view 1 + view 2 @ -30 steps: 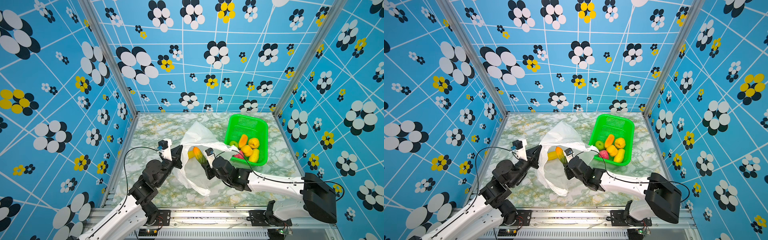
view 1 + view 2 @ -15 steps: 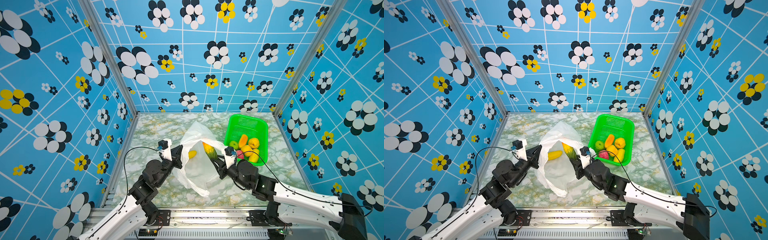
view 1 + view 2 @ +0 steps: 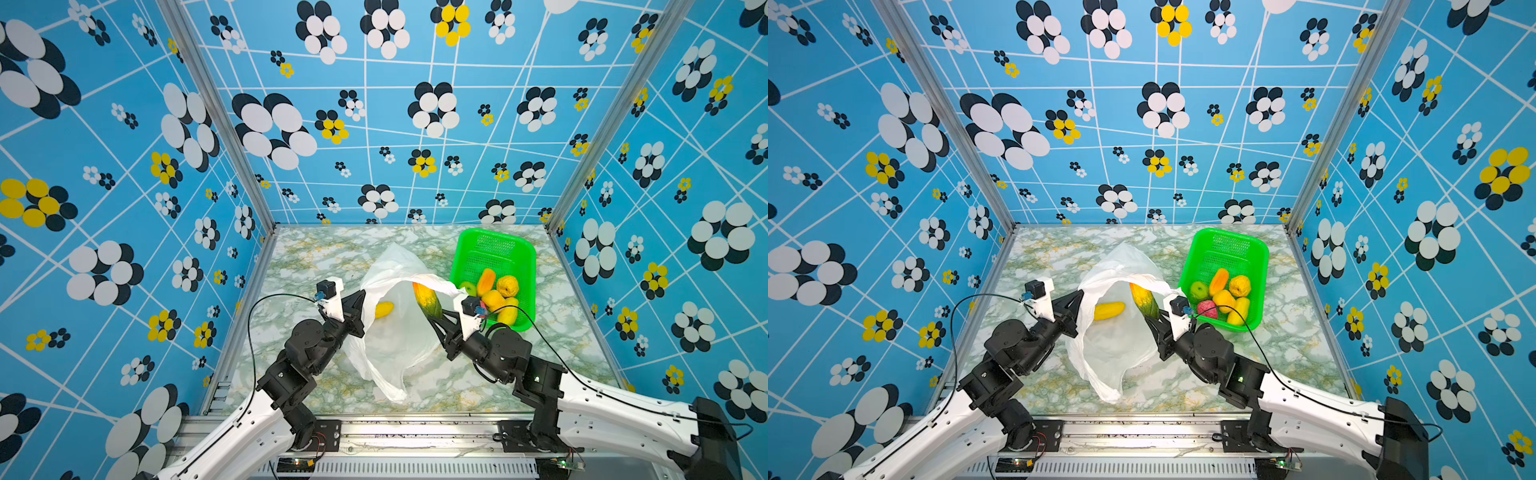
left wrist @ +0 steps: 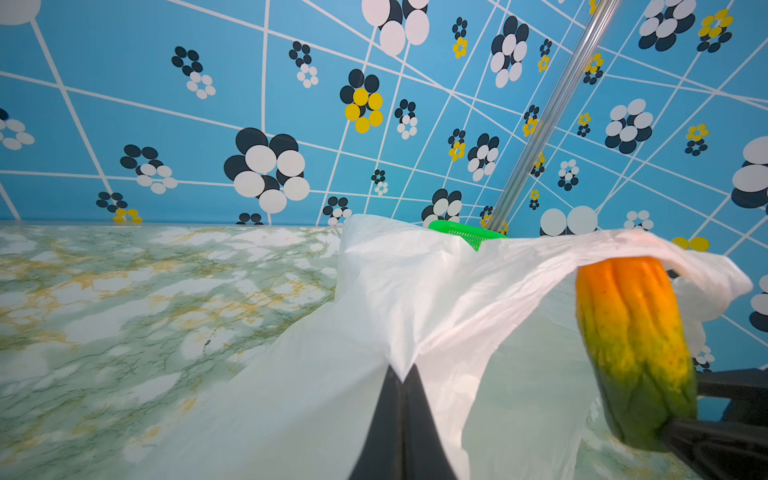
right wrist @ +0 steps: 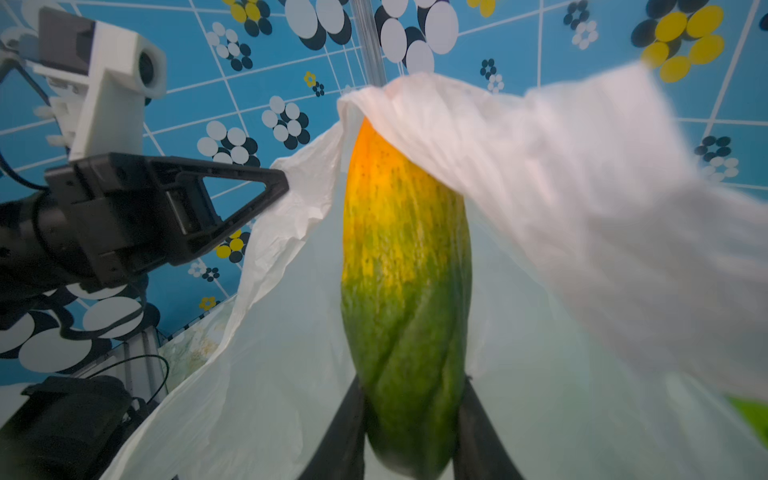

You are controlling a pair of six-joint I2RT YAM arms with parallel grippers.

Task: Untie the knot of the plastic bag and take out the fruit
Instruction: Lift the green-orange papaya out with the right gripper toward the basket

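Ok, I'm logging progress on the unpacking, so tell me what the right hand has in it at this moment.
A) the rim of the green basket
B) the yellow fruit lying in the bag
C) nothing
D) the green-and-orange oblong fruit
D: the right hand is closed on the green end of the green-and-orange fruit at the mouth of the plastic bag, while the yellow fruit lies inside the bag.

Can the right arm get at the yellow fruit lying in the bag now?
Probably not yet: the right claw is shut on the orange-green fruit, whose tip sits under the plastic bag rim. The left claw holds the mouth open, so the yellow fruit looks reachable afterwards.
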